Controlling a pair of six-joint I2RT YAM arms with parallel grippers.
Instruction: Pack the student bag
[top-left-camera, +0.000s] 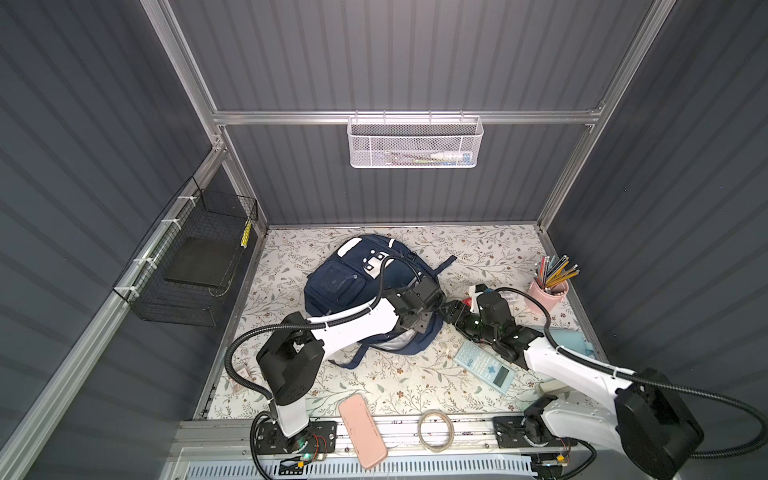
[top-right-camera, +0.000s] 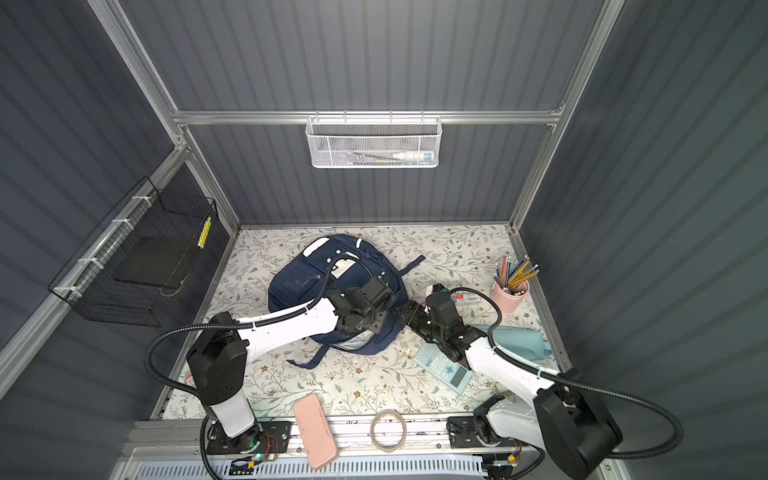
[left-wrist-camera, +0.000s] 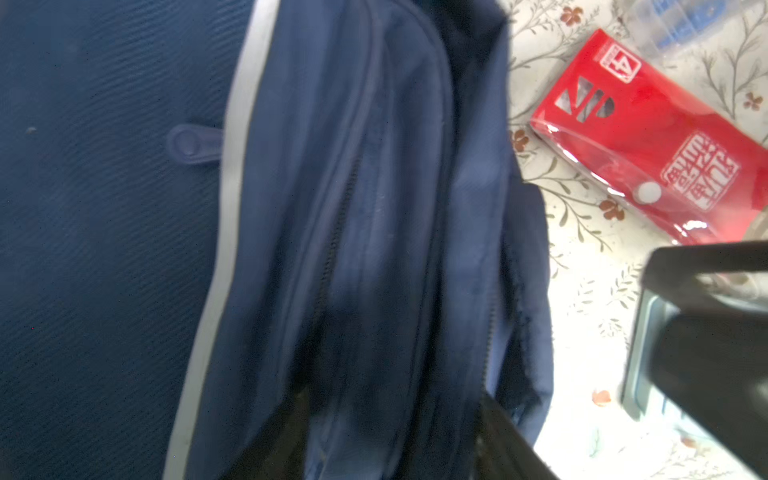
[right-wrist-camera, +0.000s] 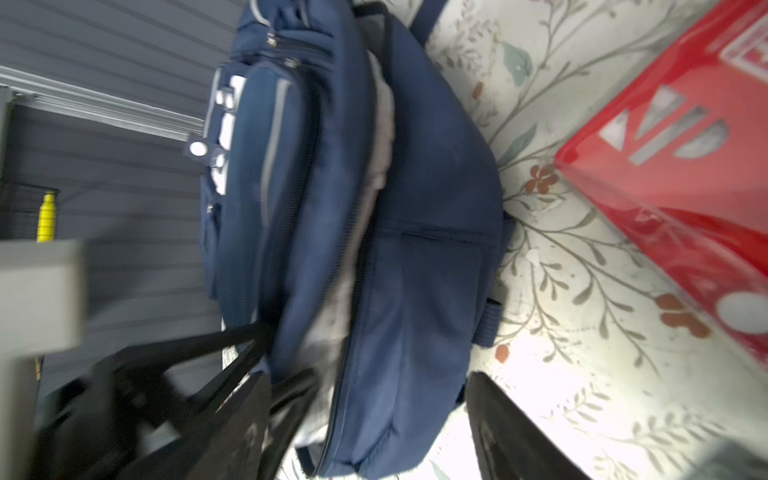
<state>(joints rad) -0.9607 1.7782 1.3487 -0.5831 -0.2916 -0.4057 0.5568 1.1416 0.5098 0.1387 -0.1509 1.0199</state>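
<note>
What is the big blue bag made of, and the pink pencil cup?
The student bag looks like matte woven cloth: ribbed weave, soft folds, stitched zips. The pink cup looks smooth and hard, maybe ceramic or plastic; I cannot tell which.

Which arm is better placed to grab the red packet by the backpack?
Probably right: the right pincer hangs beside the red plastic packet; the left pincer is over the navy-blue fabric backpack.

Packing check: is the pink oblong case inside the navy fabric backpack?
No, the pink case lies on the front rail, outside the backpack.
</note>
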